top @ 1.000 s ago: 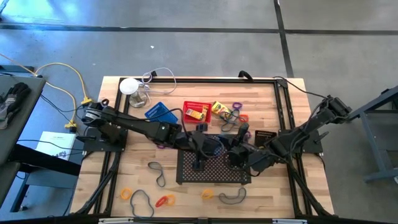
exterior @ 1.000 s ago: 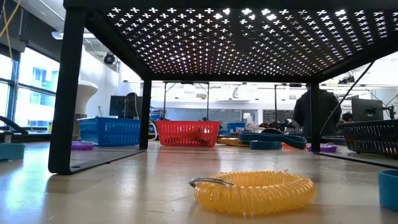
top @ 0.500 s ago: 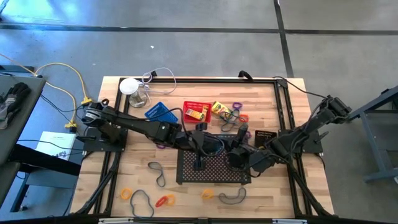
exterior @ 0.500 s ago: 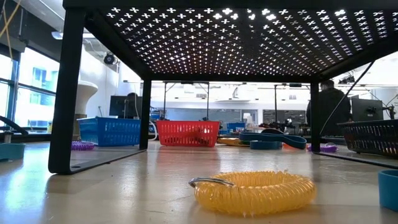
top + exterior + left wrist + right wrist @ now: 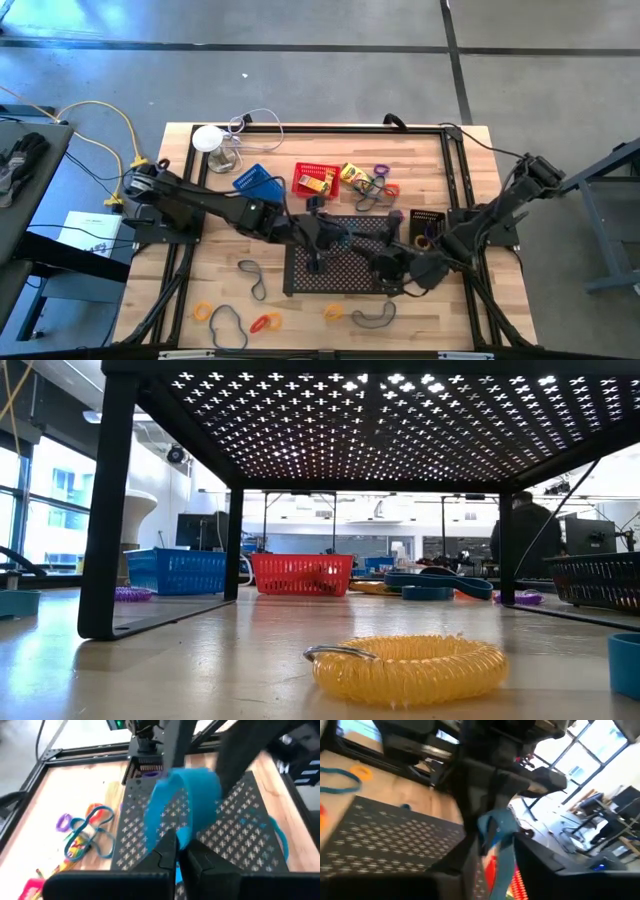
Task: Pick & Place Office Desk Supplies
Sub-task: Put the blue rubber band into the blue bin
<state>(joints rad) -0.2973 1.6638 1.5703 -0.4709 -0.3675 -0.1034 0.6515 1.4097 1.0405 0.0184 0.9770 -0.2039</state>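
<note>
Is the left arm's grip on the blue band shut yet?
Shut. In the left wrist view its jaws meet on the blue band, which loops up above the perforated tray.

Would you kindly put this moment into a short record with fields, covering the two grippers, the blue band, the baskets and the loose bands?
left gripper: shut on the blue band, above the perforated tray
right gripper: over the tray's right part; the blue band shows close at its fingers
red basket: behind the tray, holding a yellow box
blue basket: left of the red basket
black basket: right of the tray
loose bands: yellow coil and others on the table's front edge
</note>
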